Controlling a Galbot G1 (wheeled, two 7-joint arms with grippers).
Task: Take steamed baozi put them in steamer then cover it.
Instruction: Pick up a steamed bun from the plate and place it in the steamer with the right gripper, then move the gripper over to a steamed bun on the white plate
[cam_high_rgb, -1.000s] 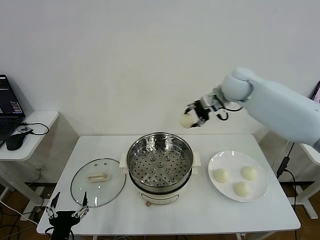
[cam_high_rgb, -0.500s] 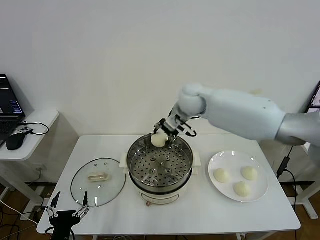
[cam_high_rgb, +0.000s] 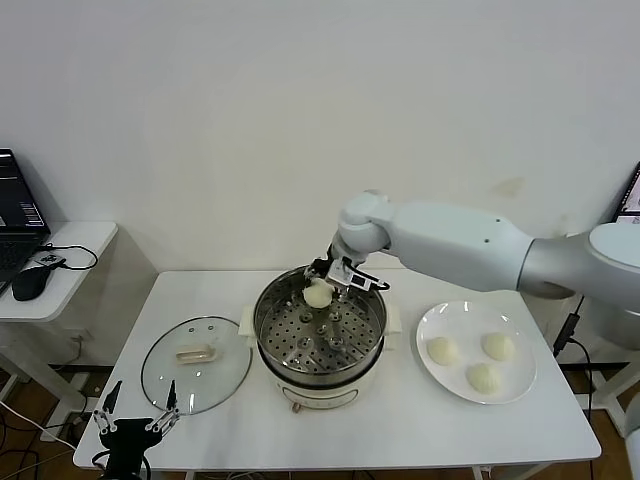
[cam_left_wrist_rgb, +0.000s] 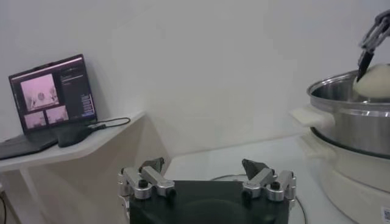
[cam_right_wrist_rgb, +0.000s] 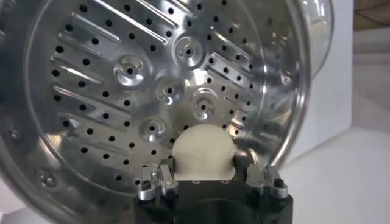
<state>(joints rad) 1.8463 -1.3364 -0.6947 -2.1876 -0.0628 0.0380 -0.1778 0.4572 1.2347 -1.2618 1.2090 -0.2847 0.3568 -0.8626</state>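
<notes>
While extended over the steamer, right end effector gripping a baozi; left end effector open.

no readable text anywhere — laptop screen illegible

right gripper with a baozi apparently just inside the steamer rim, far side
</notes>
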